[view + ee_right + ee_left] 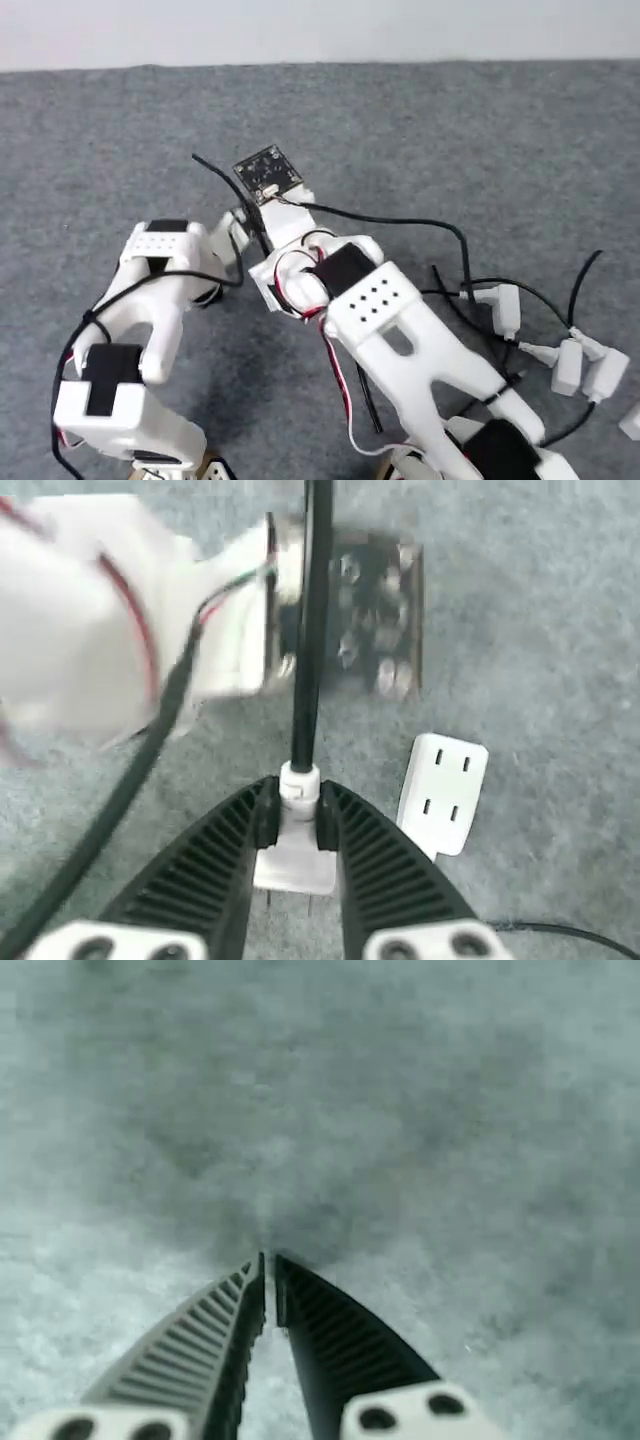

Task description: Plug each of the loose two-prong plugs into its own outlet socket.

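Grey short-pile carpet (pixel 480 130) covers the table under both arms. The step in hand, as I judge it, is carrying one plug to a socket. The right gripper (pixel 295 795) has its ribbed black fingers closed round a white two-prong plug body (pixel 293 865), whose black cord (pixel 312 630) runs straight out ahead past the fingertips. A white outlet block with two pairs of slots (pixel 443 795) lies flat on the carpet just beside that gripper, off one fingertip and not touching the plug. Since the cord leads forward, the prong end seems to face back toward the wrist. The next move probably calls for turning the plug until its prongs meet one slot pair squarely, then pressing straight in without skidding the block. The left gripper (pixel 268 1260) rests on bare carpet, fingers pressed together with nothing between them. Several more white outlet blocks lie well away from both grippers, at least three with plugs already pushed in. No brand, label or writing can be read; a small circuit board (pixel 365 620) ahead of the right gripper shows components only.
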`<move>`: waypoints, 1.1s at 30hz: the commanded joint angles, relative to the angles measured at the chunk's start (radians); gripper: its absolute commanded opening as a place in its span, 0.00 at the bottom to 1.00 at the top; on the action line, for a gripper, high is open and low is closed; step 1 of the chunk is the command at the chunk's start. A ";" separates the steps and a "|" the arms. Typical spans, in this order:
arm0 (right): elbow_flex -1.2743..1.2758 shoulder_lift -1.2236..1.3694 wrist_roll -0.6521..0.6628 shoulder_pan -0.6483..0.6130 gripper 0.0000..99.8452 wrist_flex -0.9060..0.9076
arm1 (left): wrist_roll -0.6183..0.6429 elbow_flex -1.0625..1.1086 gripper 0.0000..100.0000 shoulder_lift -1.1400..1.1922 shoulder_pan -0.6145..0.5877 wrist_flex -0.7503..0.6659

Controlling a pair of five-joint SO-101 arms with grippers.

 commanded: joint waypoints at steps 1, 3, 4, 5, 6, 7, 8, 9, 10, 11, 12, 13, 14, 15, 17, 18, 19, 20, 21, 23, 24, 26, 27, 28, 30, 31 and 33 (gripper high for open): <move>-0.035 0.035 -0.003 0.021 0.01 -0.019 | -0.054 0.145 0.01 -0.170 0.020 -0.097; -0.055 0.056 -0.003 0.027 0.01 -0.016 | -0.054 0.269 0.01 -0.281 0.038 -0.190; -0.057 0.064 -0.002 0.028 0.01 -0.016 | -0.054 0.323 0.01 -0.330 0.044 -0.230; -0.057 0.068 -0.002 0.028 0.01 -0.016 | -0.052 0.361 0.01 -0.376 0.046 -0.264; -0.057 0.070 -0.002 0.028 0.01 -0.016 | -0.052 0.383 0.01 -0.405 0.044 -0.281; -0.057 0.071 -0.002 0.028 0.01 -0.016 | -0.051 0.390 0.01 -0.411 0.044 -0.293; -0.057 0.070 0.000 0.028 0.01 -0.016 | -0.048 0.392 0.01 -0.407 0.044 -0.301; -0.057 0.070 0.002 0.033 0.01 -0.016 | -0.046 0.394 0.01 -0.405 0.044 -0.307; -0.057 0.070 0.017 0.048 0.01 -0.016 | -0.037 0.394 0.01 -0.405 0.043 -0.316; -0.057 0.071 0.034 0.065 0.01 -0.022 | -0.012 0.394 0.01 -0.405 0.043 -0.328; -0.058 0.077 0.051 0.084 0.01 -0.027 | 0.014 0.394 0.01 -0.405 0.032 -0.341; -0.060 0.081 0.077 0.107 0.01 -0.044 | 0.034 0.394 0.01 -0.405 0.023 -0.353; -0.054 0.081 0.112 0.125 0.01 -0.062 | 0.043 0.394 0.01 -0.405 0.018 -0.359; -0.052 0.081 0.152 0.145 0.01 -0.074 | 0.043 0.394 0.01 -0.405 0.017 -0.361; -0.048 0.084 0.222 0.186 0.01 -0.101 | 0.043 0.394 0.01 -0.405 0.015 -0.359; -0.035 0.084 0.247 0.211 0.01 -0.125 | 0.043 0.394 0.01 -0.405 0.015 -0.359; -0.018 0.082 0.272 0.232 0.01 -0.160 | 0.043 0.394 0.01 -0.405 0.015 -0.359; 0.005 0.082 0.295 0.246 0.01 -0.199 | 0.043 0.394 0.01 -0.405 0.015 -0.359; 0.029 0.082 0.316 0.255 0.01 -0.243 | 0.043 0.394 0.01 -0.405 0.015 -0.359; 0.089 0.082 0.371 0.255 0.01 -0.320 | 0.043 0.394 0.01 -0.405 0.015 -0.358; 0.109 0.082 0.393 0.251 0.01 -0.348 | 0.043 0.395 0.01 -0.405 0.015 -0.358; 0.129 0.081 0.402 0.248 0.01 -0.372 | 0.043 0.395 0.01 -0.405 0.014 -0.358; 0.129 0.081 0.402 0.248 0.01 -0.371 | 0.043 0.395 0.01 -0.405 0.012 -0.356; 0.129 0.081 0.404 0.249 0.01 -0.371 | 0.043 0.395 0.01 -0.405 0.012 -0.356; 0.132 0.082 0.405 0.252 0.01 -0.372 | 0.043 0.395 0.01 -0.405 0.012 -0.356; 0.133 0.082 0.405 0.251 0.01 -0.371 | 0.043 0.395 0.01 -0.405 0.012 -0.356; 0.147 0.084 0.405 0.249 0.01 -0.377 | 0.043 0.397 0.01 -0.405 0.012 -0.356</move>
